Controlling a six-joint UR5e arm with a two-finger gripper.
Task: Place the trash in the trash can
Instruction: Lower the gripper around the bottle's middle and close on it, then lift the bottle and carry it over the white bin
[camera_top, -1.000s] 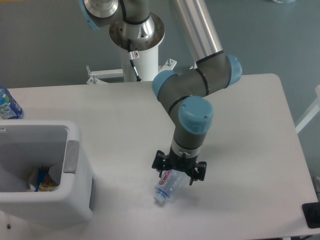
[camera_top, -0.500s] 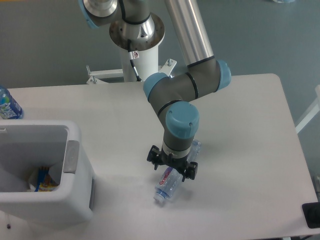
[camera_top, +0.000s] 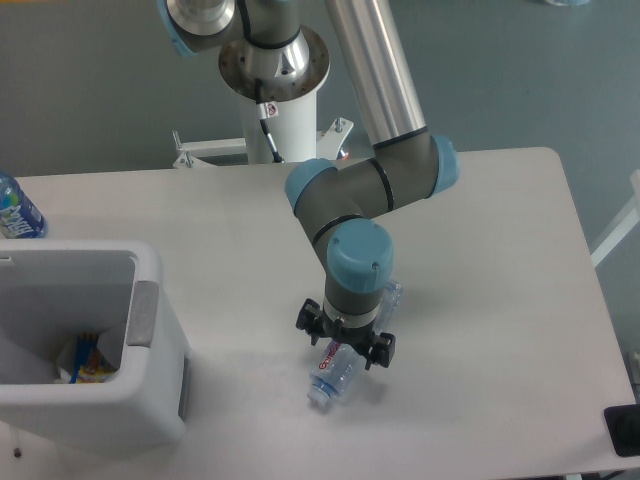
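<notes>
Camera view: my gripper (camera_top: 344, 344) sits low over the red-labelled bottle (camera_top: 335, 371) lying on the counter (camera_top: 500, 300); the jaws stand spread, not pinching it. One white trash can (camera_top: 150, 340), well apart at left, already holds some litter. One blue-labelled bottle (camera_top: 17, 208) stands beyond it. I judge the bottle's transfer remains undone.

Bare table (camera_top: 240, 250) (nothing between) separates bottle (camera_top: 335, 372), bin (camera_top: 150, 330).

White table (camera_top: 500, 260) bearing a red-labelled bottle (camera_top: 335, 371), white trash can (camera_top: 150, 400), crumpled wrap (camera_top: 391, 294), blue-labelled bottle (camera_top: 15, 210).
</notes>
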